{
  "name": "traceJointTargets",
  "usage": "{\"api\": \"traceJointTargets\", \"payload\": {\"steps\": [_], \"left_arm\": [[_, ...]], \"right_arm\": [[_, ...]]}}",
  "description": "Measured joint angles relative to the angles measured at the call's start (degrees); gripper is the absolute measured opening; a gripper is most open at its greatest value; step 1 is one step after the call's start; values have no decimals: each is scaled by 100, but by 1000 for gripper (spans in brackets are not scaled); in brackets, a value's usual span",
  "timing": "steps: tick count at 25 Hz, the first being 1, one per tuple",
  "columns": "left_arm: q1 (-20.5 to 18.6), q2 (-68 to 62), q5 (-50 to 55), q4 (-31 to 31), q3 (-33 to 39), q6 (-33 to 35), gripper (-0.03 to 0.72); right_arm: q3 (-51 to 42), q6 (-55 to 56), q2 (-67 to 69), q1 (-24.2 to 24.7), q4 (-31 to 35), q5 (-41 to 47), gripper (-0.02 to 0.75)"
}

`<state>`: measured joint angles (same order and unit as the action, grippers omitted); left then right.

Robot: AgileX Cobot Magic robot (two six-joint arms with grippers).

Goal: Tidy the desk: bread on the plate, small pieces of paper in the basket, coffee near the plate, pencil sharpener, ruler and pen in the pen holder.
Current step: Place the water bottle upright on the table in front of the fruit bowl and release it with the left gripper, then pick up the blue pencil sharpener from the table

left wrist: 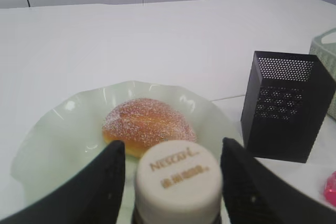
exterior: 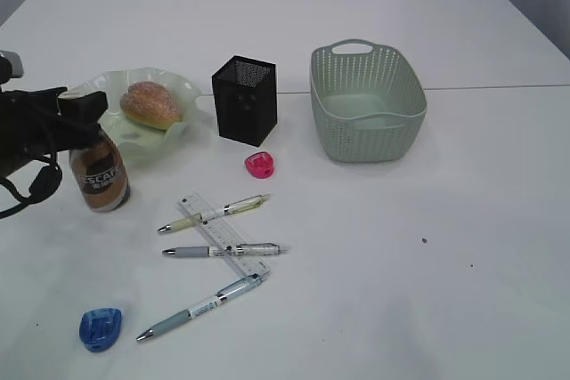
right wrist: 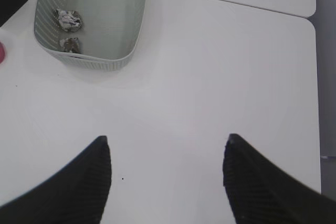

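- Step in hand, as I judge it: placing the coffee by the plate. The left claw straddles the bottle's white cap, jaws spread on either side with a gap showing to each, so it holds nothing that I can see.
- The bottle stands upright between the jaws, with the plate just ahead of the claw and the bread on it.
- Next move, I judge: lift clear without tipping the bottle, then go for a sharpener, the ruler or a pen.
- The holder stands ahead and to the right of the left claw: black perforated metal, square.
- The right claw hovers wide open and empty over bare table; the basket, ahead to its left, holds two crumpled papers.
- Plate: pale green, wavy-rimmed, glossy. Bread: round, sugar-dusted. Basket: woven-look plastic.
- Pink sharpener, blue sharpener, clear ruler and three pens lie loose.
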<state>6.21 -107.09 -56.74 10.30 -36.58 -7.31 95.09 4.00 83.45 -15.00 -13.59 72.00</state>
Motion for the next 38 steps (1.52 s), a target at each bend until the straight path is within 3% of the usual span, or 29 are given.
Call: {"api": "traceJointTargets", "payload": {"steps": [11,18,25,30,38], "left_arm": [[0,1357,1704,0,0,-64,424],[45,2909,4733,0,10,-669,424],[679,4224,7684,-600,-127,-712,424],[1084,4381,9401,-1098,-579,-729,424],[1153,4046,11192,-1683,-737,-1097,424]], "right_arm": [[0,0,0,0,0,0,491],[0,0,0,0,0,0,491],[0,78,0,0,0,0,491],[0,169,0,0,80,0,491],[0,191,0,0,339,0,491]]}}
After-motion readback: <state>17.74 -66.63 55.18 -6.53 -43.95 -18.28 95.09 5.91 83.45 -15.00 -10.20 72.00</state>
